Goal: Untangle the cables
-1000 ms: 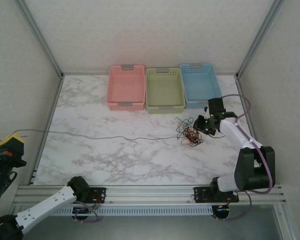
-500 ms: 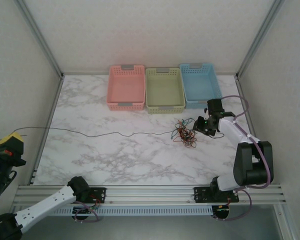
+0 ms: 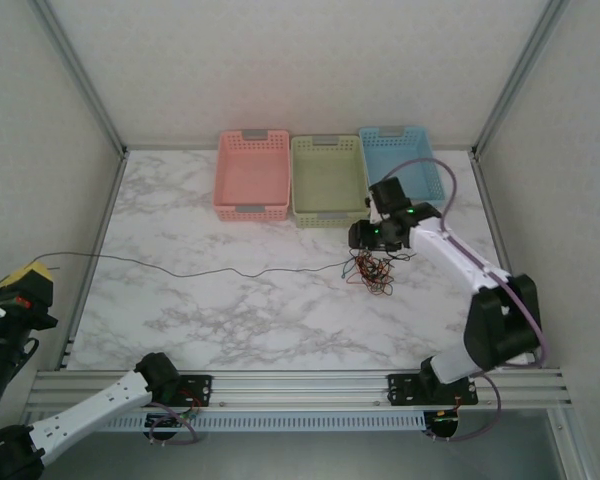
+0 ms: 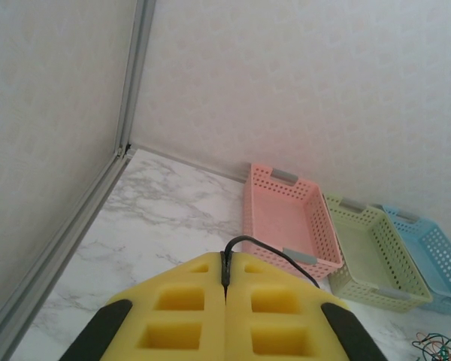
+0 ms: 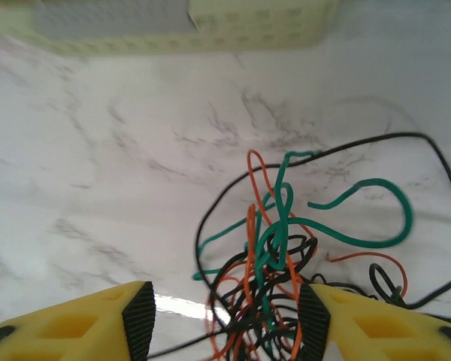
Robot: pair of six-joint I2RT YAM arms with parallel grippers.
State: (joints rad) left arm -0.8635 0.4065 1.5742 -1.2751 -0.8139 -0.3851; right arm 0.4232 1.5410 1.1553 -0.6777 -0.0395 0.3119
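Observation:
The cables form a tangle of black, orange and green wires on the marble table, just in front of the green basket. One long black cable runs from the tangle leftward to my left gripper, raised at the far left edge. In the left wrist view the left gripper is shut, its yellow pads pinching that black cable. My right gripper hovers right over the tangle. In the right wrist view the right gripper is open, and the tangle lies between its fingers, nearer the right one.
Pink basket, green basket and blue basket stand in a row at the back of the table. Metal frame posts run along the left and right edges. The tangle sits close to the green basket's front wall.
My right gripper has swung left from the tangle's right side to above it, and its jaws have opened wider. The tangle has shifted slightly left. The left gripper has held still.

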